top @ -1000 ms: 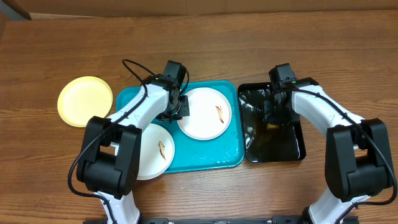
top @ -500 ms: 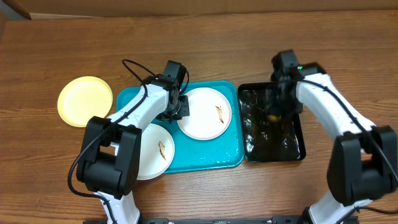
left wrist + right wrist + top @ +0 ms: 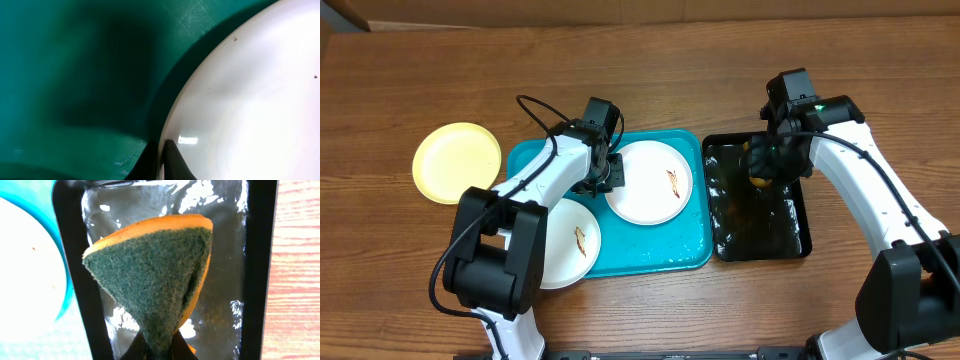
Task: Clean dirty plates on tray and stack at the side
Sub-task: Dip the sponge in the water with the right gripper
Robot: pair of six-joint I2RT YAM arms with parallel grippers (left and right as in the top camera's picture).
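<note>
Counter [image 3: 720, 80] of brown wood carries everything we see. Left of the tray [image 3: 670, 255], and apart from it, a yellow plate [image 3: 457, 162] lies alone on the wood. A white plate [image 3: 570, 245] with a brown smear sits at the tray's front left corner, partly hidden under the left arm [image 3: 535, 180]. The left gripper [image 3: 611, 178] is over the tray's left half, pinched together on the left rim of the other white plate [image 3: 650, 185]. That plate lies flat in the tray's back half with its own brown smear. Just right of the tray stands a black tray [image 3: 790, 240]. Above its back end the right gripper [image 3: 155, 352] is clamped on a folded sponge [image 3: 155, 280], green face outward, orange behind.
</note>
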